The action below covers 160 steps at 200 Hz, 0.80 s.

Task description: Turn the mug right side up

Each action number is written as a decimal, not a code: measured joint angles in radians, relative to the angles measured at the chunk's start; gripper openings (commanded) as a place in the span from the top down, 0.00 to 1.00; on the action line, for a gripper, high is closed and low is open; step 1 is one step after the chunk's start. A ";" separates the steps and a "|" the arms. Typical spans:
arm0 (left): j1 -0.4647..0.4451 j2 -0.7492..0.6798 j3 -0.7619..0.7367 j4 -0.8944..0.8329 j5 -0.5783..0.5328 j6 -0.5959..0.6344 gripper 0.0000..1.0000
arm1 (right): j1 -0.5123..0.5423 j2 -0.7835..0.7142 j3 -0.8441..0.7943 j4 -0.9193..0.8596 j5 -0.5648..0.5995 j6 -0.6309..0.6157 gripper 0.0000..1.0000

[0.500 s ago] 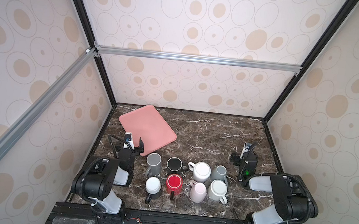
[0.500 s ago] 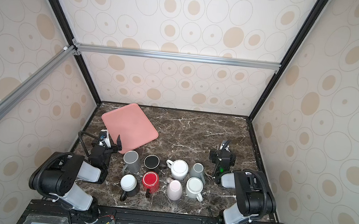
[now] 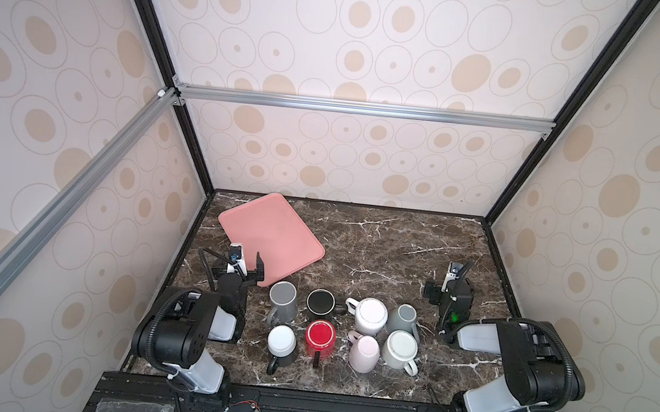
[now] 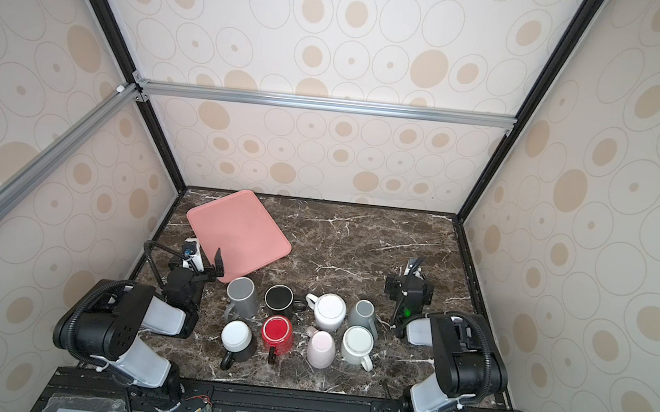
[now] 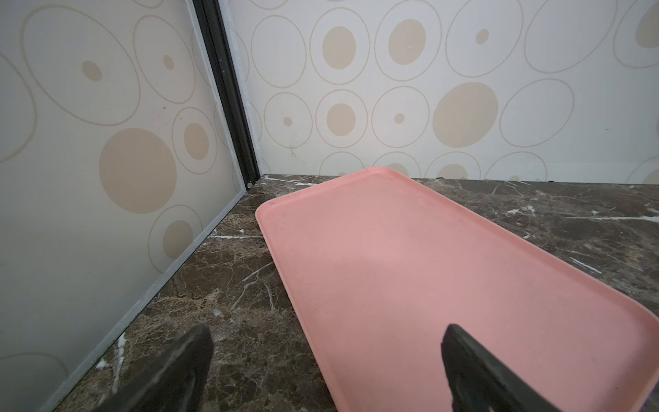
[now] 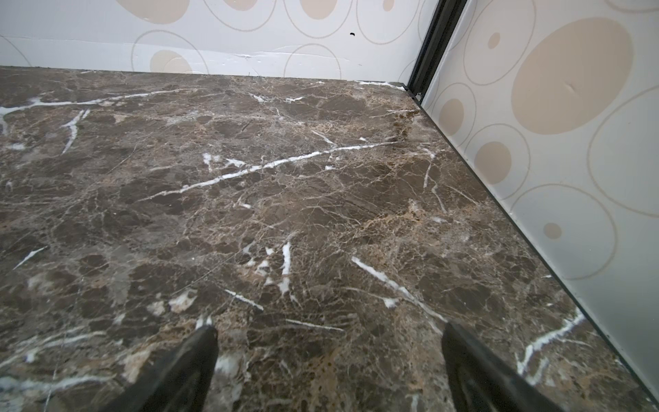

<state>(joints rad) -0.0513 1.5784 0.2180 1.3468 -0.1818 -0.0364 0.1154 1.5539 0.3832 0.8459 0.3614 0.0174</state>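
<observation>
We log bright, even, diffuse light in both top views; the walls [image 3: 377, 53] behind the pink tray [image 3: 270, 238] wash toward white. Shadows are soft: only a faint shift in tone shows on the tray's near half in the left wrist view. The tray is sharp there, while the fingertips of the left gripper [image 5: 328, 333] at its near end blur. Wide-angle distortion splays the black frame post [image 3: 196, 151] outward, away from the tray.
</observation>
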 measured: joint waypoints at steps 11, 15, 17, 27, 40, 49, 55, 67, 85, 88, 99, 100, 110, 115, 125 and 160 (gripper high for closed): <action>0.000 0.000 0.000 0.000 0.000 0.000 0.01 | 0.000 0.000 0.000 0.000 0.000 0.000 0.00; 0.000 0.000 0.000 0.000 0.000 0.000 0.01 | 0.000 0.000 0.000 0.000 0.000 0.000 0.00; 0.000 0.000 0.000 0.000 0.000 0.000 0.01 | 0.000 0.000 0.000 0.000 0.000 0.000 0.00; 0.000 0.000 0.000 0.000 0.000 0.000 0.01 | 0.000 0.000 0.000 0.000 0.000 0.000 0.00; 0.000 0.000 0.000 0.000 0.000 0.000 0.01 | 0.000 0.000 0.000 0.000 0.000 0.000 0.00; 0.000 0.000 0.000 0.000 0.000 0.000 0.00 | 0.000 0.000 0.000 0.000 0.000 0.000 0.00; 0.000 0.000 0.000 0.000 0.000 0.000 0.01 | 0.000 0.000 0.000 0.000 0.000 0.000 0.00; 0.000 0.000 0.000 0.000 0.000 0.000 0.01 | 0.000 0.000 0.000 0.000 0.000 0.000 0.00; 0.000 0.000 0.000 0.000 0.000 0.000 0.01 | 0.000 0.000 0.000 0.000 0.000 0.000 0.00; 0.000 0.000 0.000 0.000 0.000 0.000 0.01 | 0.000 0.000 0.000 0.000 0.000 0.000 0.00; 0.000 0.000 0.000 0.000 0.000 0.000 0.01 | 0.000 0.000 0.000 0.000 -0.003 0.000 0.00; 0.000 0.000 0.000 0.000 0.000 0.000 0.01 | 0.000 0.000 0.000 0.000 -0.003 0.000 0.00; 0.000 0.000 0.000 0.000 0.000 0.000 0.00 | -0.001 0.000 0.000 0.000 -0.005 0.000 0.00; 0.000 0.000 0.000 0.000 0.000 0.000 0.01 | -0.001 0.000 0.000 0.000 -0.006 0.000 0.00; 0.000 0.000 0.000 0.000 0.000 0.000 0.01 | -0.003 0.000 0.000 0.000 -0.008 0.000 0.00; 0.000 0.000 0.000 0.000 0.000 0.000 0.00 | -0.019 0.000 0.007 -0.010 -0.032 0.004 0.00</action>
<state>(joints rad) -0.0513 1.5784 0.2180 1.3464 -0.1818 -0.0364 0.0959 1.5539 0.3901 0.8364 0.3294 0.0212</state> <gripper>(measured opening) 0.994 0.997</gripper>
